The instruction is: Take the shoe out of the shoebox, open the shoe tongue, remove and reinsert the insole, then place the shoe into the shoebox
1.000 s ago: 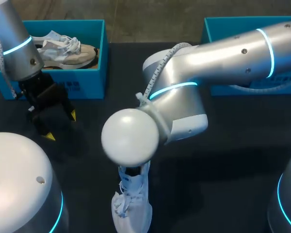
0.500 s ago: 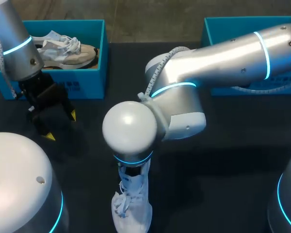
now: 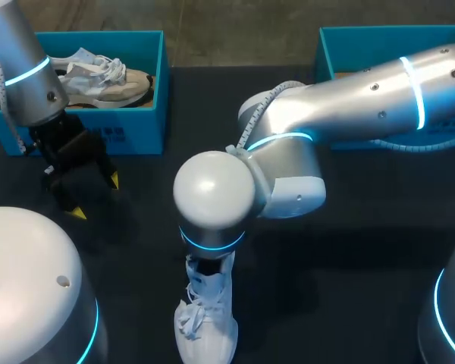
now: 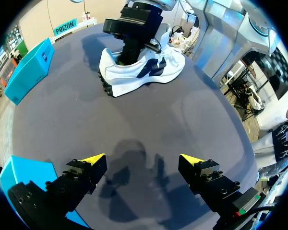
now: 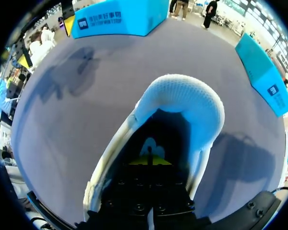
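Eyes on the white lace-up sneaker with a navy side mark point(image 3: 206, 326) point(image 4: 149, 69) point(image 5: 182, 100): stands on its sole on the black tabletop point(image 3: 364, 250), outside both boxes, toe toward the near edge. Directly over the sneaker, silver right arm point(image 3: 349, 106) bending down, with its black right gripper point(image 5: 149, 162) sunk into the sneaker's opening, just inside the padded heel collar. Yellow tips pressed together deep in the dark interior; cannot tell whether anything is pinched between them. Well off to the left of the sneaker, black left gripper point(image 3: 95, 197) point(image 4: 143, 160) hanging above bare tabletop, yellow tips spread wide apart, nothing between them, the sneaker's side in plain sight ahead of it. Farther back and left of the white sneaker, open teal cardboard shoebox point(image 3: 125, 133) with a beige-and-white sneaker point(image 3: 106, 80) lying inside. Back and right of the white sneaker, second teal cardboard shoebox point(image 3: 356, 42), partly covered by the right arm.
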Controlling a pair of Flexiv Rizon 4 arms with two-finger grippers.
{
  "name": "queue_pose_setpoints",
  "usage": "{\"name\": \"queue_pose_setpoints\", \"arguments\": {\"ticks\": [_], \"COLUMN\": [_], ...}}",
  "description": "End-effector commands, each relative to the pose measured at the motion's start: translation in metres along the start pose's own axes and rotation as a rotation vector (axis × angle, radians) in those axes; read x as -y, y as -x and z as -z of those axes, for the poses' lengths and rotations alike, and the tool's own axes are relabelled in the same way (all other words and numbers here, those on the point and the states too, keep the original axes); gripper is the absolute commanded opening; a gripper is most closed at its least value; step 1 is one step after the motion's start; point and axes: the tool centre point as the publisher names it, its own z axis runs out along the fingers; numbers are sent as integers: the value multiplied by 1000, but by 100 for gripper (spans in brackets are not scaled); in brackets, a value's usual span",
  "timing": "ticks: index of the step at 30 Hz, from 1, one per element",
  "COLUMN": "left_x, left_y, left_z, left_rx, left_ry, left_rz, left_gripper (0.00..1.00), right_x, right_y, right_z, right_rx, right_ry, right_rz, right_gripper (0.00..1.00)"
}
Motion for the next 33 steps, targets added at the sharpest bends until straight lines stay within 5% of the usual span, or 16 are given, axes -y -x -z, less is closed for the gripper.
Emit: {"name": "queue_pose_setpoints", "arguments": {"ticks": [1,7,18,25,33], "left_x": [0,0,0,0,0], "left_y": [-1,-1,-1,-1,-1], "left_z": [0,0,0,0,0], "left_rx": [-1,-1,-1,-1,-1], "left_ry": [2,2,2,2,2], "left_rz": [0,0,0,0,0], "left_gripper": [100,100,100,100,100], "right_x": [23,23,-6,-17,-7], "right_y": [-11,-11,-8,-7,-13], "right_z": [-7,2,26,41,53], "right_rx": [17,27,30,61,84], "right_ry": [14,17,65,9,-56], "right_rz": [-331,-328,-283,-278,-313], "right_gripper": [0,0,0,0,0]}}
